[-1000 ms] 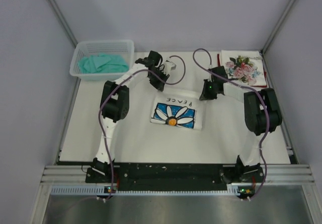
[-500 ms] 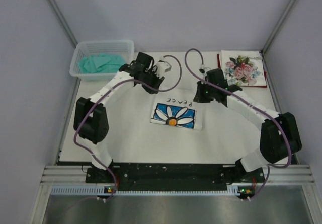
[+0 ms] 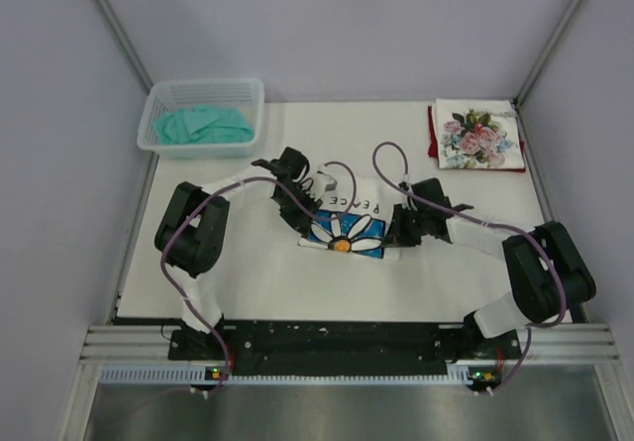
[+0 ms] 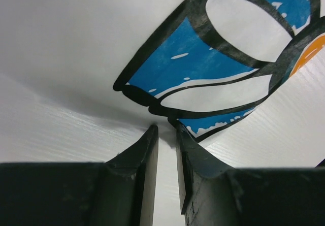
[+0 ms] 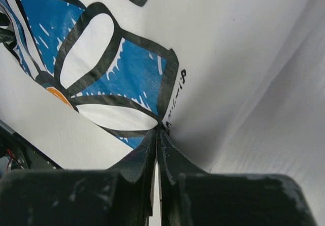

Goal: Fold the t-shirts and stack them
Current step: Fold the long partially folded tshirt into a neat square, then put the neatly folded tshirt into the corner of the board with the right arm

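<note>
Surface (image 3: pixel 248 282): white, and most of it shows bare. At centre lies the daisy shirt (image 3: pixel 342 225), already down to a compact rectangle with the print up, but not yet on the pile. At 1 o'clock the rose-print shirt (image 3: pixel 478 136) sits folded on the dark red shirt (image 3: pixel 433 134), so two are stacked and one is left to carry over, by my reading. At 11 o'clock the basket (image 3: pixel 158 99) holds a teal cloth (image 3: pixel 203 124); you cannot tell whether that is another shirt. The left gripper (image 4: pixel 166 129), at the daisy shirt's 9 o'clock edge, has its jaws a narrow slit apart, with cloth lying flat under the tips; it is smoothing, not holding. The right gripper (image 5: pixel 158 129), at the 3 o'clock edge, is shut but only presses on the shirt to smooth it. Both arms cover the shirt's side edges from above, and how many layers lie under each gripper is not visible.
</note>
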Motion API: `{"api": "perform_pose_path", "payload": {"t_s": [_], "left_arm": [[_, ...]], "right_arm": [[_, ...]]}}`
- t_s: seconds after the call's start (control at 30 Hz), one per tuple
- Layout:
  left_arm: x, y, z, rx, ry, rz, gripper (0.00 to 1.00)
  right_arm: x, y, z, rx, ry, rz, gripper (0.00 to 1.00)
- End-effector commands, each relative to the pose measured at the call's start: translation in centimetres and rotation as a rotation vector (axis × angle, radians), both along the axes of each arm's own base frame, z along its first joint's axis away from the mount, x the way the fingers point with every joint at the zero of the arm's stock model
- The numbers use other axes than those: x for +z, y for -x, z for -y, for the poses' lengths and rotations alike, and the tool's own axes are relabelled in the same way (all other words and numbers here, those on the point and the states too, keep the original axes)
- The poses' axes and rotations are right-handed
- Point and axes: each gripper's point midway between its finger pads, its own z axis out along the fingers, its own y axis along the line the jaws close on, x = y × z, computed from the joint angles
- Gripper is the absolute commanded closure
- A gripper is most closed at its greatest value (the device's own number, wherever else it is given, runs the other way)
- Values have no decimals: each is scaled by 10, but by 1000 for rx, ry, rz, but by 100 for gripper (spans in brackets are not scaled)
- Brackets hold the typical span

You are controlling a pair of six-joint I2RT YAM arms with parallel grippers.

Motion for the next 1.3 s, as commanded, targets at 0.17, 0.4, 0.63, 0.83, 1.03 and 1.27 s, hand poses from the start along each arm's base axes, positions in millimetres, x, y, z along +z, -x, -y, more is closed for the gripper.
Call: {"api": "perform_pose_path", "payload": {"t_s": [0.17,0.4,0.63,0.83,1.03,1.27], "left_arm": [[32,-4,-9,-34,5,94,72],[94,-24,0,-27,86,280,62],[95,-38,36,-48,151,330,59],[40,-68,11,30,-24,267,60],[0,-75,-15,59,-140,225,60],[-15,-67,-17,45,-155,192,62]], "right_arm": [[35,-6,56,-159,117,85,64],[63,-42,62,-177,28,166,37],[33,-75,52,-218,-137,94,31],[4,-79,39,-206,-212,27,35],[-6,-80,33,-202,-258,20,59],[-1,-92,25,-186,-325,50,97]]}}
